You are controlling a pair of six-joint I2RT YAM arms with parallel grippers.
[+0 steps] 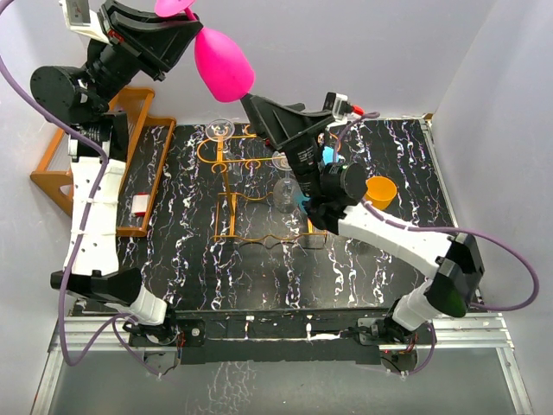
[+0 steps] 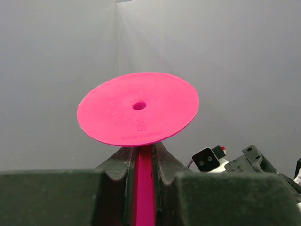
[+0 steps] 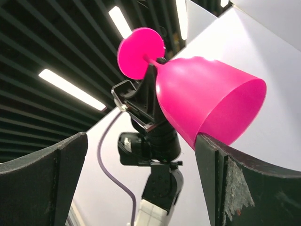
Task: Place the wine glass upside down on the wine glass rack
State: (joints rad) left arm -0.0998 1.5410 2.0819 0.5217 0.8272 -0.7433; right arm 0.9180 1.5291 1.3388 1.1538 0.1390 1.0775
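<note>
At the near edge, both arm bases are bolted to the black, white-veined bench (image 1: 173,251), which is enclosed by pale grey walls (image 1: 484,52). At mid-bench the wine glass rack (image 1: 226,216) is seen, with clear glasses (image 1: 285,194) at its far part. Above the far left, the pink wine glass (image 1: 223,62) is held aloft and tilted, its stem pinched by the left hand (image 2: 143,169). The right hand (image 3: 141,155) is spread just by the bowl's mouth. Strip lights (image 3: 70,87) are seen overhead.

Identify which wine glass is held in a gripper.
The opaque pink plastic wine glass, stem clamped in the left gripper, raised in the air; the clear glasses sit at the orange-gold wire rack.
</note>
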